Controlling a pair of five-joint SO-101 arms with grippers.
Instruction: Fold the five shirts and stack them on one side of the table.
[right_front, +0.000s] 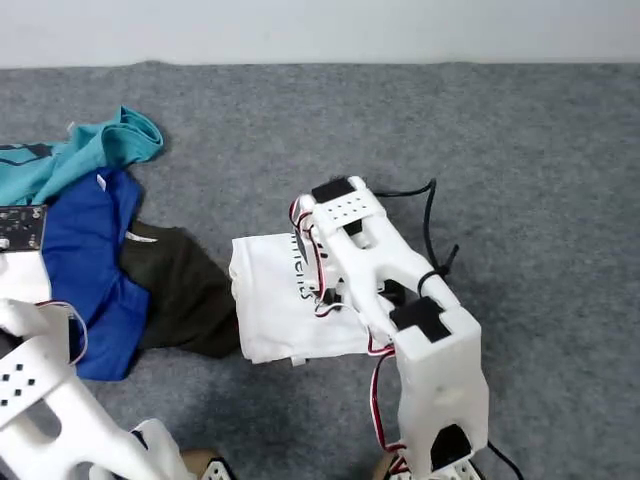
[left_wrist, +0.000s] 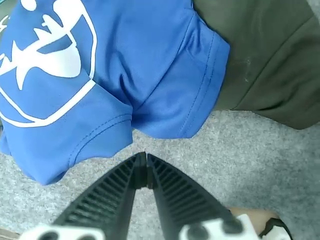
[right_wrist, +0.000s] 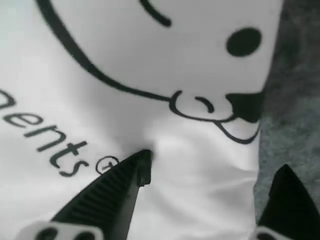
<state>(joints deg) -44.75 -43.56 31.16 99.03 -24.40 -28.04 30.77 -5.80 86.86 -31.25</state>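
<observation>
A: High view: what lay where?

B: From where I stood, four shirts showed on the grey table (right_front: 520, 180). A white shirt (right_front: 275, 310) lay near the middle as a rough rectangle, printed side up. To one side sat a loose heap. A dark olive shirt (right_front: 185, 290) lay just beside the white one, a blue shirt (right_front: 85, 270) overlapped the olive, and a teal shirt (right_front: 95, 150) touched the blue at the far end. The right arm (right_front: 400, 290) stood over the white shirt and covered part of it. The left arm (right_front: 50, 410) sat at the near corner, beside the blue shirt.

A: Left wrist view: the state of the hand?

B: The left gripper (left_wrist: 146, 167) was clenched, finger against finger, with nothing between them. It hung above bare table, just beside the blue shirt's hem. That shirt bore a white printed emblem, and its sleeve lay over the olive shirt's edge.

A: Right wrist view?

B: The right gripper (right_wrist: 215, 167) was spread wide and grasped nothing. One fingertip (right_wrist: 141, 170) pressed on the white shirt's printed face and dimpled the cloth. The other finger stood at the shirt's edge, where cloth met table; I could not tell whether it touched
</observation>
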